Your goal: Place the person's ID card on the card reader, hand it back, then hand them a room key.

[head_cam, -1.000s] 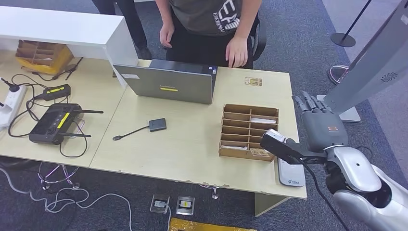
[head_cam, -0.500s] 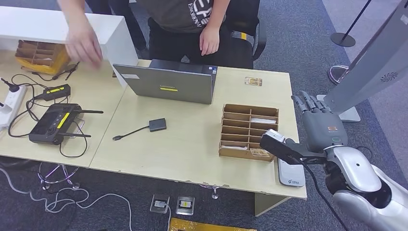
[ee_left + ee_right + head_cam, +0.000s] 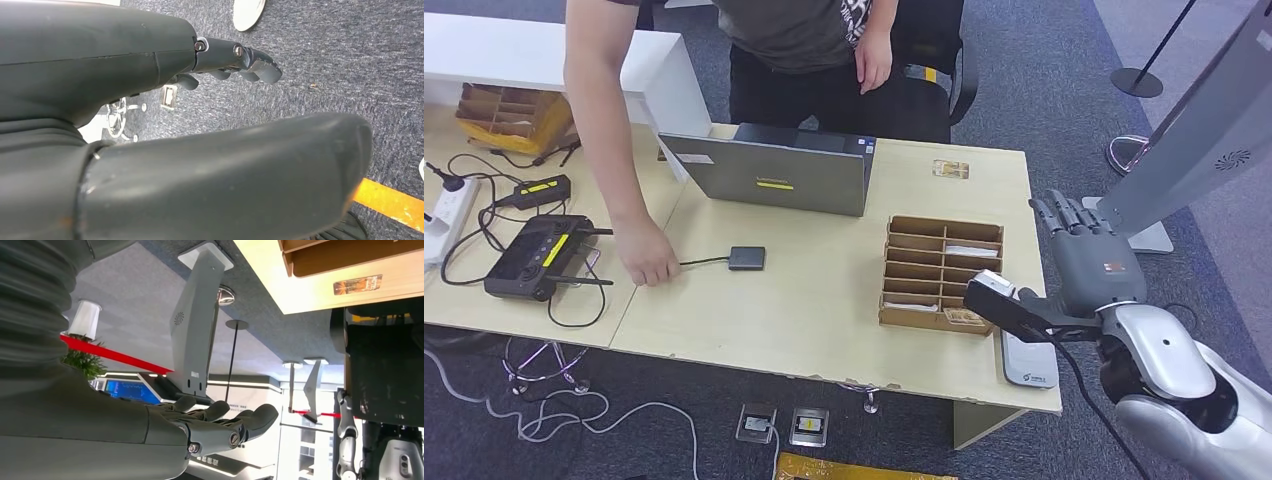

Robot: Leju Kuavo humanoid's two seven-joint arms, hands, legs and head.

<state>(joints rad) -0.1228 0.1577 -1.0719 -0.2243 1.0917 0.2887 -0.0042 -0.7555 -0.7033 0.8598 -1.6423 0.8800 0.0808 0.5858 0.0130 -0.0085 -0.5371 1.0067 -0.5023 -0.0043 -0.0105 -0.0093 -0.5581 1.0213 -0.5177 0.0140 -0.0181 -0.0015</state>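
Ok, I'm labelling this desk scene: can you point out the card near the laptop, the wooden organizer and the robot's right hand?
card (image 3: 950,169), head view, middle of its face.
wooden organizer (image 3: 941,318), head view, its near front wall.
right hand (image 3: 1088,255), head view, back of the hand, below the fingers.

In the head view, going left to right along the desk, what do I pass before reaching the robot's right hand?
Black controller with antennas → person's hand → small dark adapter → wooden slotted tray → right hand, held just past the desk's right edge.
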